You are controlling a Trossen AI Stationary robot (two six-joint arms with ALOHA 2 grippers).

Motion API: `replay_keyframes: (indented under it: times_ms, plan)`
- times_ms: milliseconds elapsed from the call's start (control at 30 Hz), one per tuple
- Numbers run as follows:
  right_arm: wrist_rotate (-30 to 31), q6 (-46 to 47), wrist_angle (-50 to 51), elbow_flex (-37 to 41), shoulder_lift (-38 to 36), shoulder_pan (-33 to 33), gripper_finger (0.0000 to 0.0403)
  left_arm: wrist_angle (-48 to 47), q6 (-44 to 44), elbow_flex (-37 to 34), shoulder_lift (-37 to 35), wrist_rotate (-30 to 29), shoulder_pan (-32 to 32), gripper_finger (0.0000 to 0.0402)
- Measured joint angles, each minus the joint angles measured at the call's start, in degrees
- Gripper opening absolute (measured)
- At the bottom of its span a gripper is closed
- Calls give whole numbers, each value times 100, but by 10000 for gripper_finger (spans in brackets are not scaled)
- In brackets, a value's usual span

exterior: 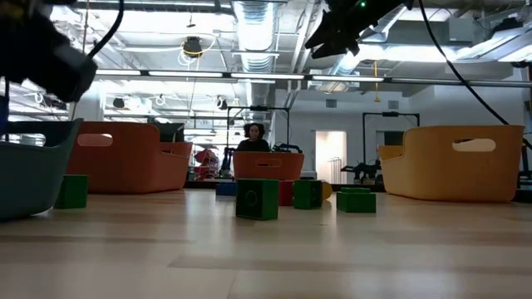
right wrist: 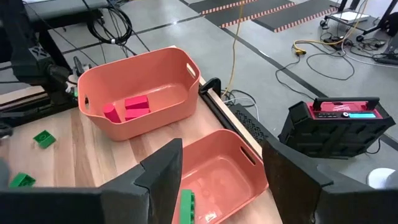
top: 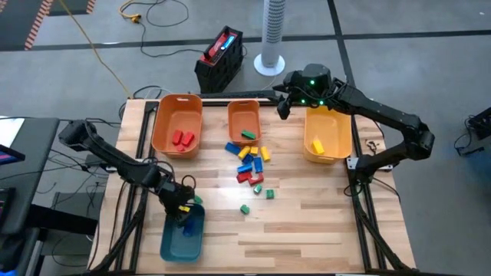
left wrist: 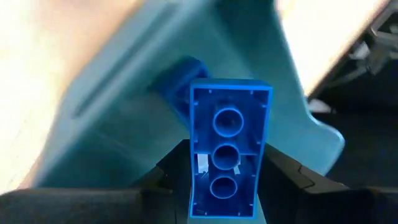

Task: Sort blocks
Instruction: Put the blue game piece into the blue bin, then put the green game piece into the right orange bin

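My left gripper (top: 184, 205) hangs over the teal bin (top: 182, 236) at the table's near left, shut on a blue block (left wrist: 229, 149). Another blue block (left wrist: 181, 79) lies in that bin. Loose red, blue, yellow and green blocks (top: 249, 161) lie on the table's middle, with green ones (top: 257, 188) nearer the front. Red blocks (top: 182, 138) lie in the large orange bin, a green one (top: 248, 135) in the small orange bin, and a yellow one (top: 317, 146) in the yellow bin. My right gripper (right wrist: 221, 180) stands open and high near the far edge. My left gripper pinches the blue block by its two long sides (left wrist: 194, 183), one finger (left wrist: 165, 183) on each side. The fingers lie along the block, whose far end juts out past them. Its hollow underside faces the wrist camera. It hangs clear above the teal bin, slanting down.
Along the far edge stand the large orange bin (top: 176, 123), the small orange bin (top: 244, 116) and the yellow bin (top: 328, 136). Bare wood lies at the near right. A person (exterior: 253, 137) shows beyond the table in the low view.
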State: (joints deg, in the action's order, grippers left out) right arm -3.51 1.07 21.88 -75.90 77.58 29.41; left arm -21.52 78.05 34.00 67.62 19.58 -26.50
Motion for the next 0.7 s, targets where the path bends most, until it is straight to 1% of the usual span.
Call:
replay_keyframes:
  times_ms: [67, 133, 167, 200, 267, 333, 367, 433, 533, 633, 700]
  plan:
    - [0, 2, 23, 0, 0, 0, 233, 25, 269, -68, -1, -63, 0, 127]
    - [0, 0, 24, 0, 0, 0, 233, 53, 308, -23, -1, -146, 0, 128]
    - [0, 2, 21, 0, 0, 0, 233, 68, 318, 15, -7, -148, 0, 135]
    - [0, 2, 20, 0, 0, 0, 233, 72, 322, 46, -16, -145, 0, 155]
    - [0, 2, 14, 0, 0, 0, 233, 50, 324, 111, -14, -108, 6, 218]
    - [-9, 2, 18, 0, 0, 0, 233, 41, 323, 204, -15, 67, 51, 278]
    - [-82, -1, 25, 0, 0, 0, 233, 38, 322, 255, -34, 166, 80, 300]
    - [-323, -3, 57, 0, 3, 0, 233, -60, 322, 375, -115, 246, 113, 326]
    - [-778, -86, 168, -2, 64, -13, 233, -349, 226, 629, -312, 326, 227, 330]
    - [-1440, -348, 396, -2, 200, -155, 233, -1000, 44, 977, -635, 568, 484, 312]
    - [-1856, -575, 623, -2, 258, -371, 233, -1416, -56, 1263, -894, 584, 730, 297]
